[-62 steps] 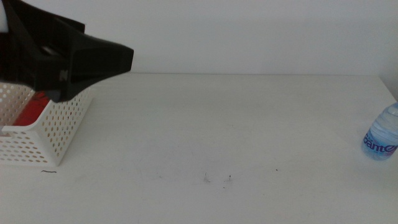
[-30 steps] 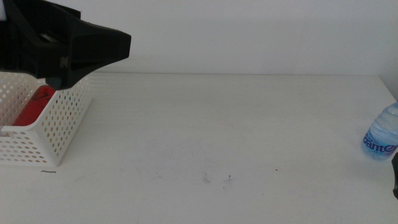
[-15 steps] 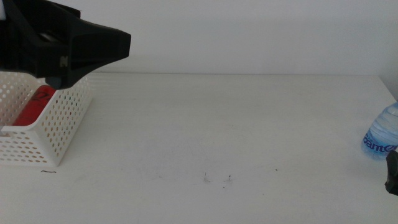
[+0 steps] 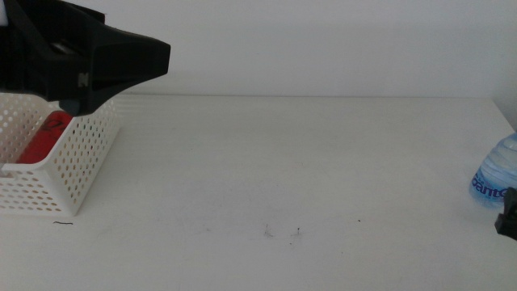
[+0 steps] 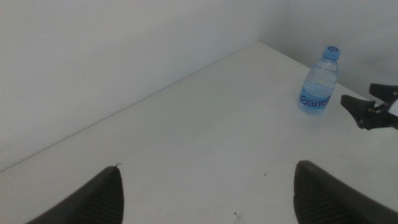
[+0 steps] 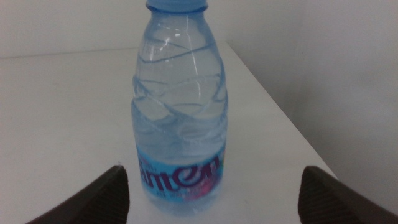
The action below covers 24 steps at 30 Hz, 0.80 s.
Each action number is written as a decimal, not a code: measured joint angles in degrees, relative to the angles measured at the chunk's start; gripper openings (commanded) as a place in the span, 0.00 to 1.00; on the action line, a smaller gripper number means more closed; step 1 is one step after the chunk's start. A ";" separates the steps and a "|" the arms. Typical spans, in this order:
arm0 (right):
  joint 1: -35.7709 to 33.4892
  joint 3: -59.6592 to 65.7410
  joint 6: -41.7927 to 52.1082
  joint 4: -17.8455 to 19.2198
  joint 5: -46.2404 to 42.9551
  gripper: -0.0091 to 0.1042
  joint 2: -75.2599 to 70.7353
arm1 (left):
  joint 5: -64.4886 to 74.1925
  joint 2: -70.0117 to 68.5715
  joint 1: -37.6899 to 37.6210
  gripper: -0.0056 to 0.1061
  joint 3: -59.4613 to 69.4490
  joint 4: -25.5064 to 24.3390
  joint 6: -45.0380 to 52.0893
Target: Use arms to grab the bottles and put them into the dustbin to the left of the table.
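A clear water bottle (image 4: 494, 179) with a blue cap and label stands upright at the table's far right edge. My right gripper (image 4: 509, 223) shows only as a dark tip just in front of it. In the right wrist view the bottle (image 6: 179, 106) fills the middle, and the right gripper (image 6: 214, 182) is open, with a jaw on either side and short of it. My left gripper (image 4: 149, 61) hovers open above the white dustbin (image 4: 77, 166) at the left, where a red can (image 4: 40, 139) lies inside. The left wrist view shows the bottle (image 5: 318, 81) far off.
The white table (image 4: 283, 162) stretches between the dustbin and the bottle, with a few small dark specks (image 4: 283, 233) near the front. A pale wall runs behind the table's back edge. The other arm's gripper (image 5: 367, 112) shows in the left wrist view beside the bottle.
The right gripper has come into view at the right edge and moved down towards the bottle. The left gripper lifted slightly above the dustbin, then held still.
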State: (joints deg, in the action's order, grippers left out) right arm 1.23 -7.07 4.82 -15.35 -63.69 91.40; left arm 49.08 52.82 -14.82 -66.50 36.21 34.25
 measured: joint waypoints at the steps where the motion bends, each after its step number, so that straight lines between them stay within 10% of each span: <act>1: 0.00 -0.79 0.00 0.00 0.00 0.90 0.77 | 0.00 0.00 0.00 0.89 0.00 0.00 0.00; 24: 0.00 -16.32 3.59 0.57 1.68 0.90 14.82 | -0.13 0.00 0.00 0.89 0.00 0.00 0.11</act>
State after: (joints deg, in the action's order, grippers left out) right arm 1.23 -23.39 8.41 -14.78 -62.01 106.21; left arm 48.95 52.82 -14.82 -66.50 36.21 34.36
